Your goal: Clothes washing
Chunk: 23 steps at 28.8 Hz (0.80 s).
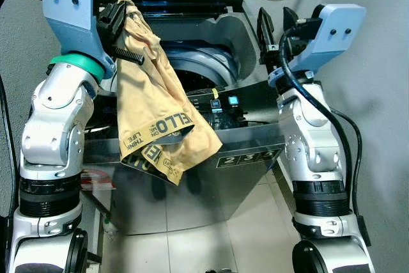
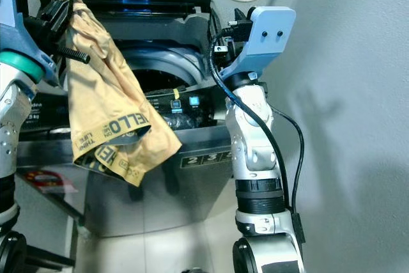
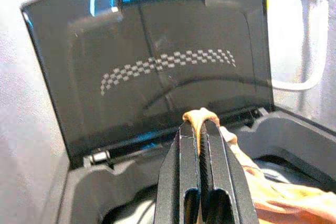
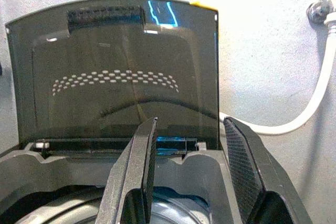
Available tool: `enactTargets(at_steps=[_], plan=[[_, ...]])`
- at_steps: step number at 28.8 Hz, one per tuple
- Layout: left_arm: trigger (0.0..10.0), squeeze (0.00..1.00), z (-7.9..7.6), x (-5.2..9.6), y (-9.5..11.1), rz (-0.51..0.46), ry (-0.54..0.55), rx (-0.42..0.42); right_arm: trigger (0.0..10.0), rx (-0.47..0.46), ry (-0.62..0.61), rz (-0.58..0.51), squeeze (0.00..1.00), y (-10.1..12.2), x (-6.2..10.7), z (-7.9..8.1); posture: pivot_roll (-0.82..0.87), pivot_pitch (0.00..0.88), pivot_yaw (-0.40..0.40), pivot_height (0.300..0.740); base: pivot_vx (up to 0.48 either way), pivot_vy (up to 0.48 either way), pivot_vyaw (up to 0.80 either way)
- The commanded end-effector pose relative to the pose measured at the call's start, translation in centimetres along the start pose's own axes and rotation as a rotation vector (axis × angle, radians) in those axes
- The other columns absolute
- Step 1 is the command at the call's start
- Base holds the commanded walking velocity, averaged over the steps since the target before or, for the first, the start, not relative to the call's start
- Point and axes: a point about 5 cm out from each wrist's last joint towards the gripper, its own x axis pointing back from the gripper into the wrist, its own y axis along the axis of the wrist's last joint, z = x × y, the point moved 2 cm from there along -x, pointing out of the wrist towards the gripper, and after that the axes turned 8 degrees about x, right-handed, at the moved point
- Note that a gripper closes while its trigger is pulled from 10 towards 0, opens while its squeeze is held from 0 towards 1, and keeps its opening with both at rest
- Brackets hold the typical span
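Nearest me are the robot's two silver arms, raised either side of a top-load washing machine (image 1: 192, 202) w/ steel front. Left tool (image 1: 121, 27) is up at the machine's left rear corner, fingers (image 3: 202, 145) pressed together on a bunched bit of a yellow garment (image 1: 156, 113); in the left wrist view a fold of yellow cloth pokes out just past the fingertips. The rest of the garment hangs straight down below that tool, draping over the machine's front edge & partly down its front panel, black printed lettering on the lower part, hem folded up. Right tool (image 4: 189, 145) sits at the machine's right rear corner, fingers spread well apart w/ nothing between them. Below & between the tools is the open drum (image 1: 198, 71), grey-blue ring round a dark hole, can't tell what's inside. Control panel (image 1: 223, 103) w/ small lit blue displays runs along the near rim, the displays between the two tools. Beyond both tools the dark tinted lid (image 4: 113, 72) stands upright, w/ a curved band of pale dots across it. Behind the lid is a grey wall, and a white hose (image 4: 310, 98) curves down from a tap fitting (image 4: 323, 6), past the right tool's far side.
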Motion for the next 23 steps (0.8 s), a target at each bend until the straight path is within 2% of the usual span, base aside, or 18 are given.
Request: enactTargets(at_steps=[1,15,23], plan=[[10.0,0.0,0.15,-0.14,0.16,-0.011,0.015,-0.019,10.0,0.001,-0.003,-0.002,0.0,-0.02,0.05,0.02,0.05,0.058,0.013,0.74,0.48,0.0,0.0],[10.0,0.0,0.42,-0.18,0.13,-0.008,0.036,-0.024,10.0,0.003,-0.004,0.001,0.0,-0.09,0.09,0.02,0.05,0.06,0.012,0.74,0.467,0.0,0.0],[10.0,0.0,-0.46,-0.04,-0.19,0.008,-0.011,-0.033,10.0,0.003,-0.008,-0.001,0.0,-0.07,0.05,-0.11,0.05,0.058,0.012,0.74,0.0,0.0,0.0]])
